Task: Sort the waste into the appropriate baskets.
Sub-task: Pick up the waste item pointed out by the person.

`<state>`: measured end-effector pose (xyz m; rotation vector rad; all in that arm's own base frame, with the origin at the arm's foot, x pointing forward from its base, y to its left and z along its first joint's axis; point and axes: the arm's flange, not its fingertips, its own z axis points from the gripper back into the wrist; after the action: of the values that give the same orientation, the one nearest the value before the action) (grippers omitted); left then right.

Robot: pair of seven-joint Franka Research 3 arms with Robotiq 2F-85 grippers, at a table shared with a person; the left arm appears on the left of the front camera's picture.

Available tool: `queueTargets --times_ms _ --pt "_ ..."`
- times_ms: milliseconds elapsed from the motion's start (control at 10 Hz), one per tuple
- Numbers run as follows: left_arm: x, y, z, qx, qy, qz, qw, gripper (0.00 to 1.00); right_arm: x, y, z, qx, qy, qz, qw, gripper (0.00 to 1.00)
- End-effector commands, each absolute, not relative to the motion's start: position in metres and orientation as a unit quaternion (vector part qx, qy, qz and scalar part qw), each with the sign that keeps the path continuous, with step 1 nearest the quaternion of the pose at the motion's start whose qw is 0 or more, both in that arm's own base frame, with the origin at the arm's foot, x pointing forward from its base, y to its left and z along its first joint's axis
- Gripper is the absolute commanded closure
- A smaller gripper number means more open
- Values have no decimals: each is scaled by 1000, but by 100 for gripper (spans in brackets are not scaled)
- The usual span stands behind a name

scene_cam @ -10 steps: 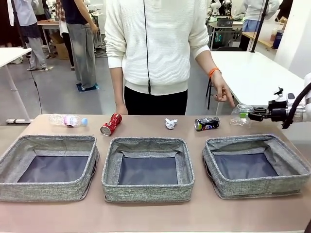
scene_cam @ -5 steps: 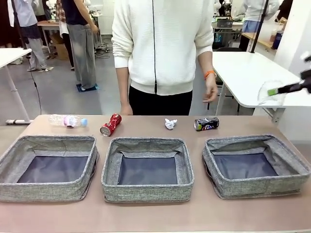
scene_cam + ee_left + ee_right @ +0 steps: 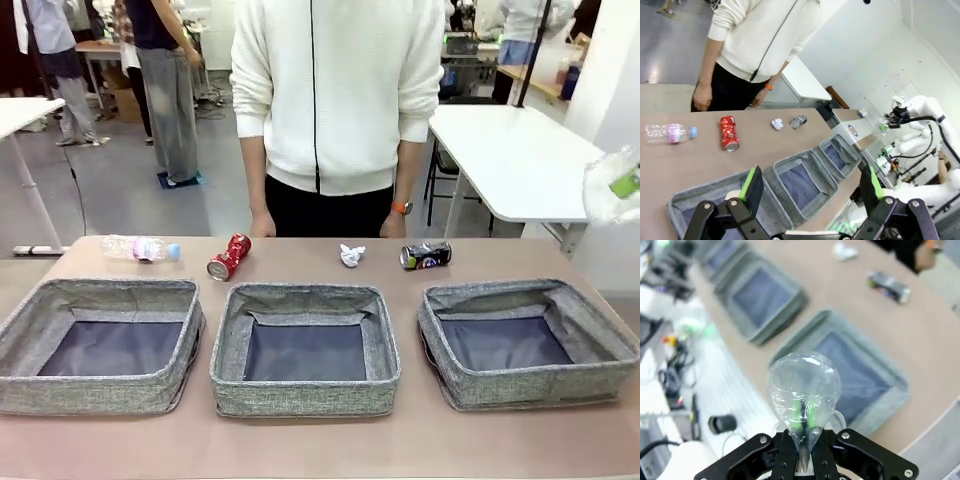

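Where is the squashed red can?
Front view: the crushed red drink can lies left of centre, between the blue-capped clear plastic bottle and the white paper wad.

Near row on tabletop (image 3: 300, 445): left basket (image 3: 90, 392), middle basket (image 3: 300, 395), right basket (image 3: 530, 385). Far row behind them, left to right: bottle (image 3: 140, 248), crushed can (image 3: 229, 256), paper wad (image 3: 351, 256), second can (image 3: 425, 255). Clear plastic bag aloft past right edge.

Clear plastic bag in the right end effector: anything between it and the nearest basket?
Nothing visible. The right end effector holds the clear plastic bag in open air, right of the nearest basket, whose top is open. The dark can lies beyond that basket.
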<state>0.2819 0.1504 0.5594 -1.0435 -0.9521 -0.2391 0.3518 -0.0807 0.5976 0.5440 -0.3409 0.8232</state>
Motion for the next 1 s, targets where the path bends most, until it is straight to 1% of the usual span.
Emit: queueTargets --times_ms 0,100,500,700,800,900 --pt "283 151 560 -482 -446 -117 745 0 349 -75 581 292 -176 447 827 100" --pt "283 151 560 -482 -446 -117 745 0 352 -81 598 260 -163 393 867 100" --pt "283 151 560 -482 -446 -117 745 0 352 -81 598 260 -163 393 867 100" --pt "283 151 560 -482 -446 -117 745 0 353 -77 590 279 -161 411 853 99" --pt "283 151 560 -482 -446 -117 745 0 361 -52 607 257 -144 411 863 99" --pt "283 151 560 -482 -446 -117 745 0 372 -5 638 214 -110 374 896 99"
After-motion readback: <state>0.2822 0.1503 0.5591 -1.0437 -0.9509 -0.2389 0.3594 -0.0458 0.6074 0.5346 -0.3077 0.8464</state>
